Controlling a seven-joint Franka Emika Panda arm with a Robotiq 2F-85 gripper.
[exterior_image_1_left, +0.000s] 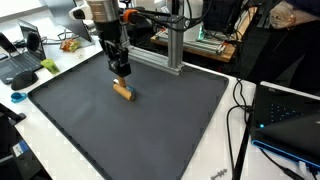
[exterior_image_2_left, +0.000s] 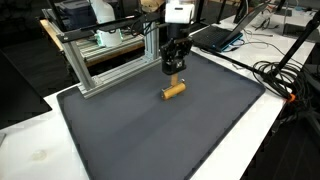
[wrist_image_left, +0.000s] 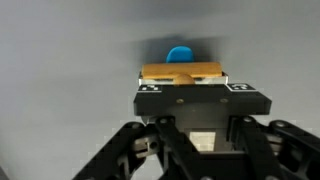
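Observation:
A short wooden cylinder (exterior_image_1_left: 123, 92) (exterior_image_2_left: 173, 91) is held above the dark grey mat (exterior_image_1_left: 150, 135) (exterior_image_2_left: 170, 135), towards its far side in both exterior views. My gripper (exterior_image_1_left: 122, 76) (exterior_image_2_left: 177, 74) points straight down onto the cylinder, and its fingers are shut on it while it hangs above the mat. The wrist view shows the tan cylinder (wrist_image_left: 180, 72) lying crosswise just past the gripper (wrist_image_left: 196, 86). A small blue rounded thing (wrist_image_left: 180, 53) shows beyond the cylinder.
An aluminium frame (exterior_image_1_left: 172, 48) (exterior_image_2_left: 100, 60) stands at the mat's far edge, close behind the arm. Laptops (exterior_image_1_left: 290, 115) (exterior_image_2_left: 215, 35) and loose cables (exterior_image_1_left: 240, 110) (exterior_image_2_left: 282, 75) sit beside the mat. Another laptop (exterior_image_1_left: 22, 62) and small items lie on the white table.

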